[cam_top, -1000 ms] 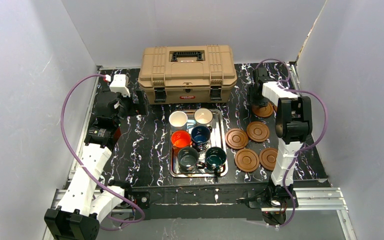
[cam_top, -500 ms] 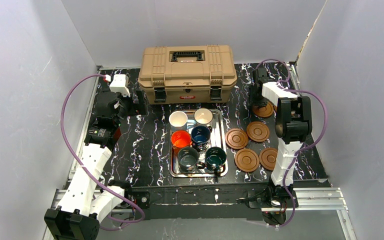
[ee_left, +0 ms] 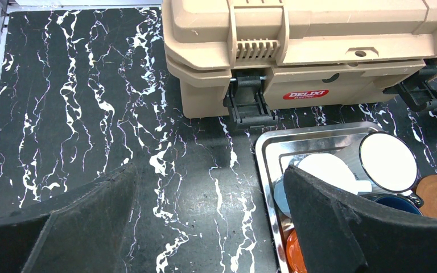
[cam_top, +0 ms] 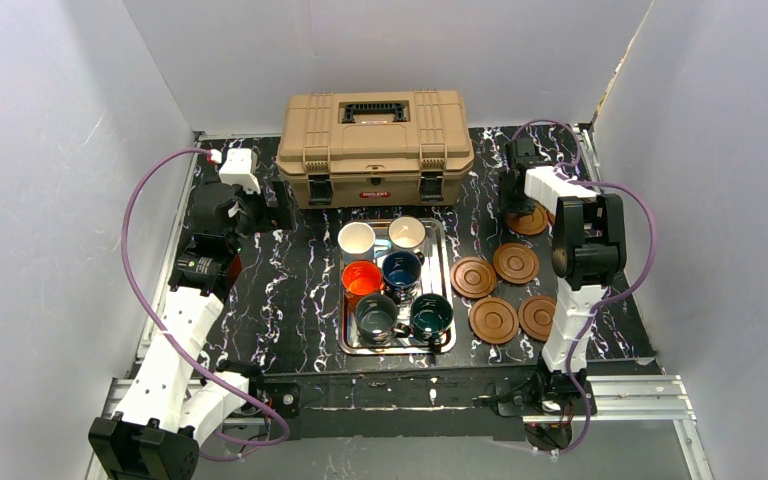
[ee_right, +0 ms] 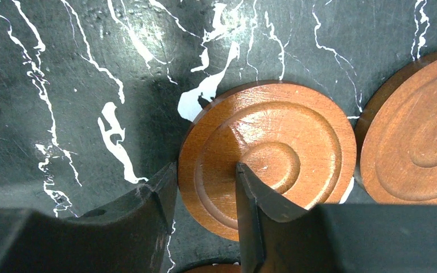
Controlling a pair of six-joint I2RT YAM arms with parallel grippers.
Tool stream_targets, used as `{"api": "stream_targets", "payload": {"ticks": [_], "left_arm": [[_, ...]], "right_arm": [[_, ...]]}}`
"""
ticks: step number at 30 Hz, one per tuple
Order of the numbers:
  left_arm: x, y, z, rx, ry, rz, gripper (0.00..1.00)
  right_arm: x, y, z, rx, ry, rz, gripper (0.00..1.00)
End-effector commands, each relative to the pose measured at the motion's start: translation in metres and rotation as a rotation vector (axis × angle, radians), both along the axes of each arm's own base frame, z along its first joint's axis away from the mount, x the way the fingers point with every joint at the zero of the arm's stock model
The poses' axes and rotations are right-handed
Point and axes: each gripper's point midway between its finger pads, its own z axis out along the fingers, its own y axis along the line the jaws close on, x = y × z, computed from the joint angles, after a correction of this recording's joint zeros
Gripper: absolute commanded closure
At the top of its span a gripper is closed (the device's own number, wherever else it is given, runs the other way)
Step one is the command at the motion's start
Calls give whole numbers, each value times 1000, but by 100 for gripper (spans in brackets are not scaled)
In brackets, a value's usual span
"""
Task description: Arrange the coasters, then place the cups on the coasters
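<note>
Right gripper: down at the table, jaws part-spread astride the left rim of one coaster. One finger sits against the outside of the rim, the other rests on the grooved face near the centre ring. The disc looks flat on the surface; no lift seen.

Just beside it on the right lies a second coaster; whether the rims touch, cannot tell. Sliver of a third at the bottom edge.

Top view: this is the far-right coaster, partly covered by the right arm's own wrist. Four more coasters lie in a loose cluster nearer, right of the steel tray.

All six cups stand in the tray in pairs: two cream at the back, orange and navy, grey-green and teal.

Tan toolbox is behind the tray, latches facing it.

Left gripper: fingers wide apart over bare table left of the tray, nothing between them.
</note>
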Motion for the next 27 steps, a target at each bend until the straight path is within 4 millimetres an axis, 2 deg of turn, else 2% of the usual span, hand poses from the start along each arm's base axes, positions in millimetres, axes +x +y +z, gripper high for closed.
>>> {"api": "stream_targets", "payload": {"ticks": [1,27], "left_arm": [[0,-2,5,-1,-18,-10,2],[0,-3,6,-3,-19,-14,2]], "right_arm": [[-7,-7,12,-19,-5,-16,53],[-5,-9,20,-25,-13,-21,53]]}}
